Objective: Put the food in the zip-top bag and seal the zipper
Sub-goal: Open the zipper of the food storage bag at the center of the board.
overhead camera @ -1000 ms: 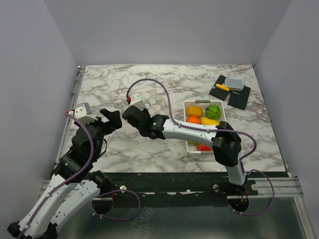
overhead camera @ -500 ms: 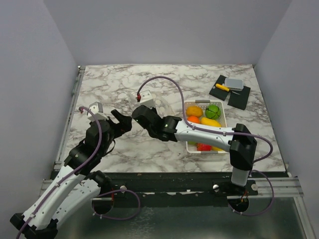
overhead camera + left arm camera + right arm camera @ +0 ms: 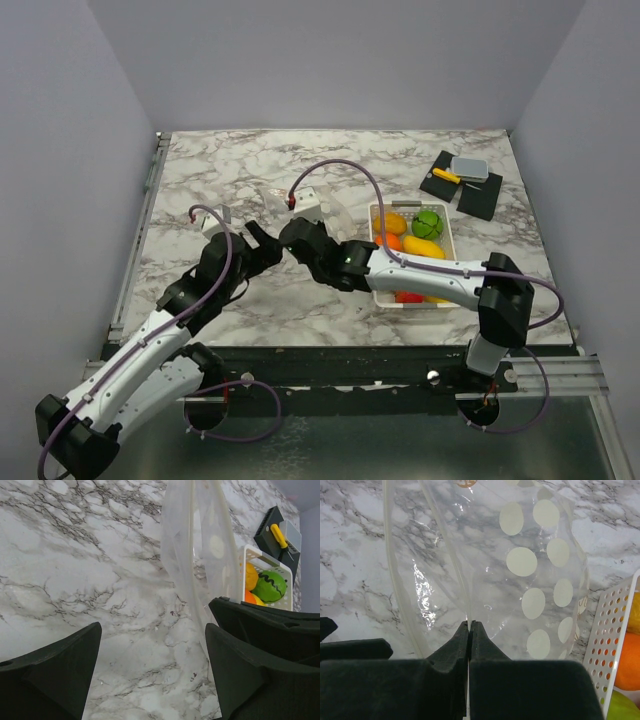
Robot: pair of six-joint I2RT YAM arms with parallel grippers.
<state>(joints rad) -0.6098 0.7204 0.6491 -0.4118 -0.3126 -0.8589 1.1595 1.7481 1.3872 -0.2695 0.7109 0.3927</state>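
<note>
The zip-top bag (image 3: 520,560) is clear with pale dots and hangs upright over the marble, beside the white basket (image 3: 450,262). My right gripper (image 3: 470,624) is shut on the bag's near edge. The zipper (image 3: 388,545) runs as a pale strip along the bag's mouth. My left gripper (image 3: 152,665) stands open just left of the right gripper (image 3: 295,233), with only bare table between its fingers and the bag (image 3: 195,555) ahead of it. The food lies in the basket: a green piece (image 3: 428,222), orange (image 3: 392,222), yellow (image 3: 420,245) and red (image 3: 408,296).
Black pads (image 3: 478,198) with a grey box (image 3: 468,167) and a yellow item (image 3: 446,175) lie at the back right. The basket (image 3: 248,555) stands just right of the bag. Grey walls close the table on three sides.
The right gripper has carried the bag rightward toward the basket. The left arm has followed it right and forward, its open jaws now close beside the right gripper.
</note>
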